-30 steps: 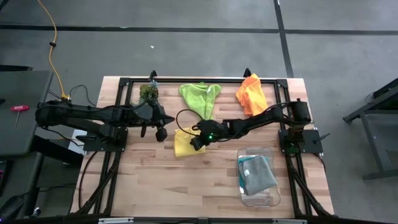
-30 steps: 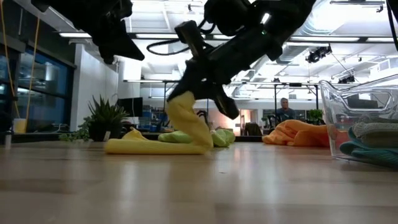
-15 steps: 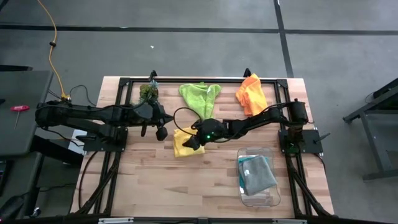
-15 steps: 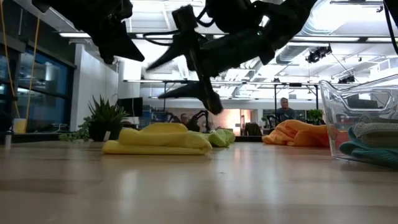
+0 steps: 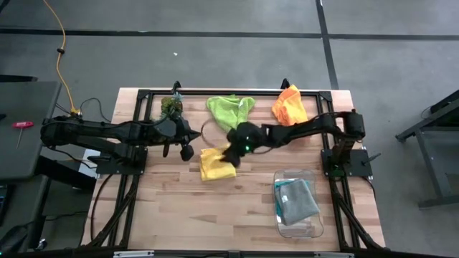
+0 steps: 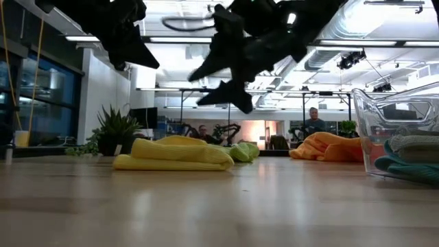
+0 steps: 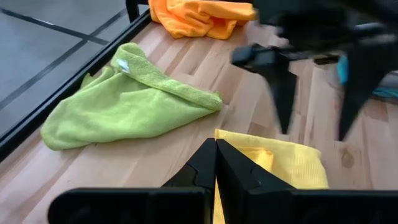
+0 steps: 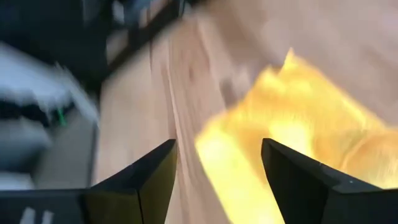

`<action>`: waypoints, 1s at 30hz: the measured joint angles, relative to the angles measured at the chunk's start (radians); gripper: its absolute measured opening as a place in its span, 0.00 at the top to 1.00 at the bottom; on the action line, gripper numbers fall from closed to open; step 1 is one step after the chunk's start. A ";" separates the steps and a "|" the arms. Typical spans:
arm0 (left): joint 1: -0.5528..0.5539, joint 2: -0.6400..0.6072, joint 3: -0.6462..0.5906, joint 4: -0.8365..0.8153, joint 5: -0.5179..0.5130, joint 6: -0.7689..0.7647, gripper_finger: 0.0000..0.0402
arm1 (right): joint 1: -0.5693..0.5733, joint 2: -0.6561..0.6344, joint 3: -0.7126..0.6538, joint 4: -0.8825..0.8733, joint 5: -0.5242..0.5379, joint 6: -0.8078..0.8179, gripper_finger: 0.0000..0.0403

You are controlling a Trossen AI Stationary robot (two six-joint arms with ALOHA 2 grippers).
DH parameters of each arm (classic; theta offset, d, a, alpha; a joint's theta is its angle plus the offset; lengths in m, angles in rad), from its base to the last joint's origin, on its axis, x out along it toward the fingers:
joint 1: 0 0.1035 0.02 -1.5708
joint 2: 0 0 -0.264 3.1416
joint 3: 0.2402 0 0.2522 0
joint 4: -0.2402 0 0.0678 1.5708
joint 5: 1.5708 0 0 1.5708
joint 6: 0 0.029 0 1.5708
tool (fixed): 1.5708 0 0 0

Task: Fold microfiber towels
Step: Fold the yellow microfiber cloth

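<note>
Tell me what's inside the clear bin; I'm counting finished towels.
The clear bin holds a grey towel lying over a teal towel, only its edge showing. Anything beneath them is covered.

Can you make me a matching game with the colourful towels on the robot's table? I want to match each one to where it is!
Things:
1. yellow towel
2. lime green towel
3. orange towel
4. grey towel

Places:
A. in the clear plastic bin
B. folded in the middle of the table, under the open right pincer
C. far edge, near the right arm's side
D. far edge, middle, spread loosely

Pairs: 1-B, 2-D, 3-C, 4-A
</note>
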 joint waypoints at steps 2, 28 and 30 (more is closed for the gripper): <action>0.000 0.000 0.000 0.001 -0.006 0.000 1.00 | 0.025 0.001 0.000 -0.082 0.016 -0.107 0.47; 0.001 0.000 0.000 0.005 -0.058 -0.028 1.00 | 0.005 0.173 0.000 -0.009 0.230 -0.145 1.00; 0.001 0.000 0.000 0.011 -0.061 -0.027 1.00 | -0.002 0.179 0.006 0.038 0.240 -0.137 1.00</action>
